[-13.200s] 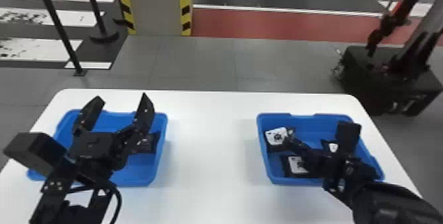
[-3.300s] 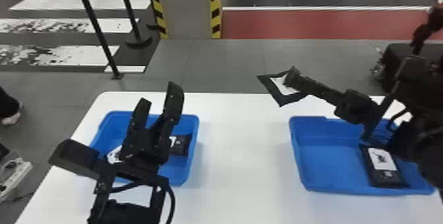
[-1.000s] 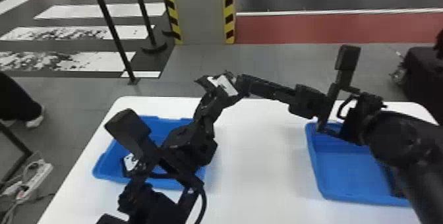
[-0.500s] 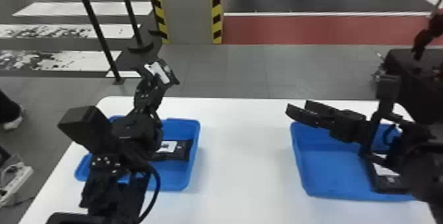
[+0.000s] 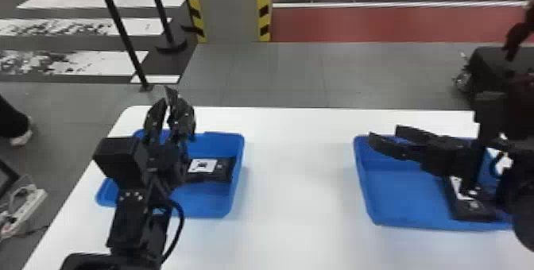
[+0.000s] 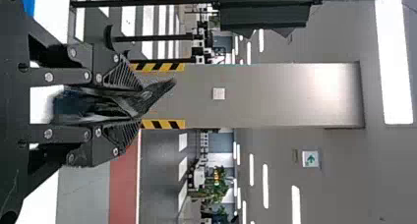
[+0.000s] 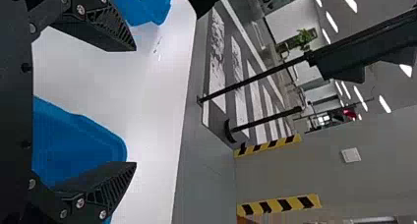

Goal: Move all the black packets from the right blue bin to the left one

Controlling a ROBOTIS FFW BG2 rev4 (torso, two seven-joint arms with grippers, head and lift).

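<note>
In the head view my left gripper [image 5: 169,108] is raised over the far side of the left blue bin [image 5: 234,193], shut on a black packet. The left wrist view shows this packet [image 6: 155,94] pinched between the fingers of my left gripper [image 6: 135,103]. Another black packet with a white label [image 5: 224,169] lies in the left bin. My right gripper [image 5: 383,135] is open above the right blue bin [image 5: 397,199], pointing left; its fingers stand wide apart around nothing at the right gripper [image 7: 135,106]. A black packet [image 5: 473,209] lies in the right bin, partly behind the right arm.
The white table [image 5: 298,186] extends between the two bins. Beyond its far edge stand a grey pillar [image 5: 228,7] with striped edges and dark posts [image 5: 119,27]. A power strip [image 5: 28,209] lies on the floor at the left.
The grippers met over the table's far middle a second ago. The packet passed to my left gripper, which moved left over its bin; my right gripper let go and drew back right. The head view shifted.
</note>
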